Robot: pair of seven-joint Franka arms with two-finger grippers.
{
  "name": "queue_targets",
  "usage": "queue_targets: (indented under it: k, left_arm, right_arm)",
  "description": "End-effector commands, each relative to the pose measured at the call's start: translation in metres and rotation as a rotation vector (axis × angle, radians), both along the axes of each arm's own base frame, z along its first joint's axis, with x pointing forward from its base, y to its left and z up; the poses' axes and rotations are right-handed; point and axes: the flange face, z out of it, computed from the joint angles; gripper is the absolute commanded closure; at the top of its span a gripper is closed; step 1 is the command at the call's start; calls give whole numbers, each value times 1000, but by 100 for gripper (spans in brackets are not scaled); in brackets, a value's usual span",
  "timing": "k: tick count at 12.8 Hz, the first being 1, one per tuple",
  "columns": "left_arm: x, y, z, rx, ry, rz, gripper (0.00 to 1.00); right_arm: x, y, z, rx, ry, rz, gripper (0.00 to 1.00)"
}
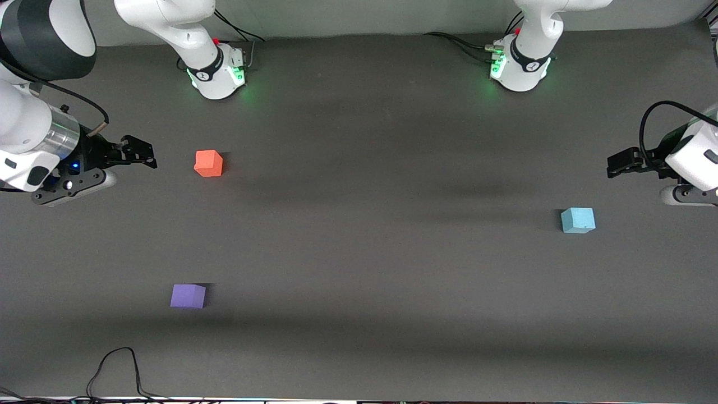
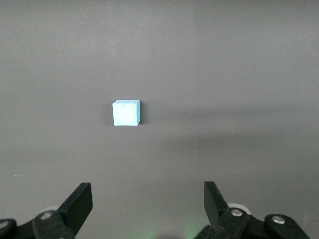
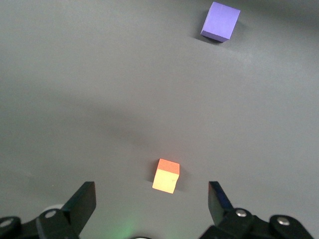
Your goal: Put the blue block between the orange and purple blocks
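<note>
Blue block: on the table at my left arm's end, well apart from the other two blocks, untouched; nothing holds it.

Orange block and purple block: both at my right arm's end; the purple one nearer the front camera, bare table between them.

Left gripper: up in the air near the blue block, fingers apart, empty.

Right gripper: hanging beside the orange block, fingers apart, empty; this arm waits.

Risks, as I judge them: the carry spans nearly the whole table, so a shallow pinch could drop the block; a careless descent into the gap could knock either neighbour; my two arms could crowd each other at that end.

Views: my left wrist shows only the blue block; my right wrist shows the orange and purple blocks with the gap; only the front shows all three.
</note>
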Motion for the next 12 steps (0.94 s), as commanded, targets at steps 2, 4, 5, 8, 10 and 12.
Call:
queue_targets:
  k: [2,4,5,8,10,12]
  left_arm:
    - [-6,-3,3,-7,-6,5,0]
    - [-7,0,2,-7,5,10,0]
    - [-10,4,2,-8,11,6,0]
    - [-23,30,2,-13,22,-53,0]
    - [-42,59,2,-16,19,-70,0]
    - [-63,87,1,-22,4,-83,0]
  right_arm:
    - [-1,3,5,-16,3,-11,0]
    - [-2,4,6,-16,0,-10,0]
    - [-2,4,6,-16,0,-10,0]
    - [-1,3,5,-14,1,-12,0]
    - [-1,3,5,-16,1,-12,0]
    - [-1,3,6,-16,0,-12,0]
